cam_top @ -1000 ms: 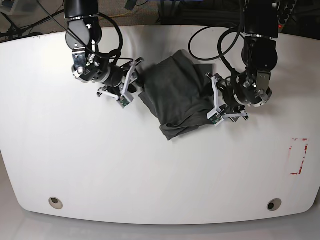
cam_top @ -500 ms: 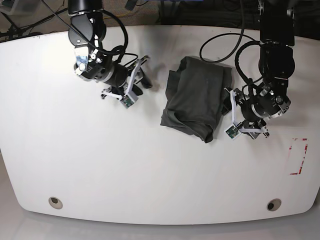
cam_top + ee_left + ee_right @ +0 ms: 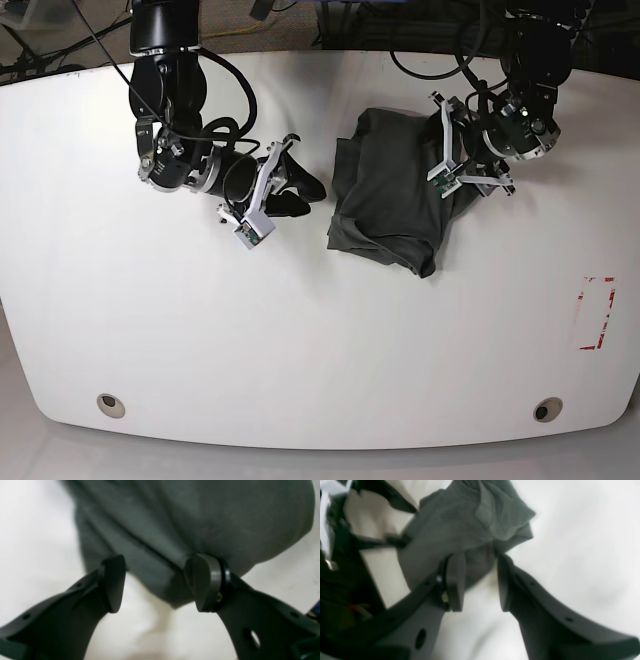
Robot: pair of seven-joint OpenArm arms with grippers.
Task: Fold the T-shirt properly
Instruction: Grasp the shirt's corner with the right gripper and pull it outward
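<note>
In your left wrist view, the left gripper (image 3: 155,585) stands with its jaws wide apart and nothing clamped between them. The T-shirt (image 3: 190,522) fills the upper part of the picture, a folded edge of it hanging down into the gap, and the right-hand finger (image 3: 205,585) lies against the cloth. Below and to either side you see the white table (image 3: 32,542).

In your right wrist view, the right gripper (image 3: 480,582) has its jaws only narrowly parted. The T-shirt (image 3: 470,522) lies on the table beyond the fingertips; nothing is in the gap. The picture is blurred. The table (image 3: 582,542) is bright on the right.

In your base view, the T-shirt (image 3: 385,195) lies crumpled in a rough folded heap on the table (image 3: 320,350), above the middle and a little right. The left gripper (image 3: 450,165) is at the shirt's right edge, over the cloth. The right gripper (image 3: 295,190) is just beside the shirt's left edge, above the bare table. A red-marked rectangle (image 3: 597,312) lies near the table's right edge, well apart from the shirt.
</note>
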